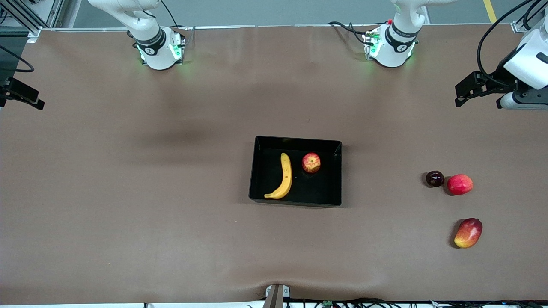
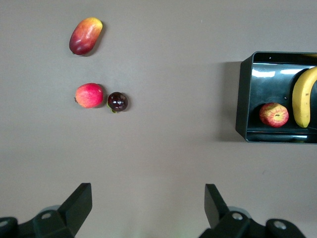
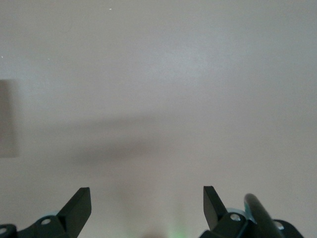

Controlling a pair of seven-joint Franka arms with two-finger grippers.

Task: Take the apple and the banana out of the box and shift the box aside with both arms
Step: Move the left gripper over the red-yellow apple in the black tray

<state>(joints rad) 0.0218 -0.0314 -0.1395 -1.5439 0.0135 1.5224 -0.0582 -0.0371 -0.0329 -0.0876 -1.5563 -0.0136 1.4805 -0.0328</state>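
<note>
The black box stands at the middle of the table. In it lie the yellow banana and the red-yellow streaked apple, apart from each other. The box, apple and banana also show in the left wrist view. My left gripper is open and empty, up over the left arm's end of the table. My right gripper is open and empty, over bare table at the right arm's end.
A dark purple round fruit and a plain red fruit lie side by side toward the left arm's end. A red-yellow mango lies nearer the front camera. All three show in the left wrist view, e.g. the mango.
</note>
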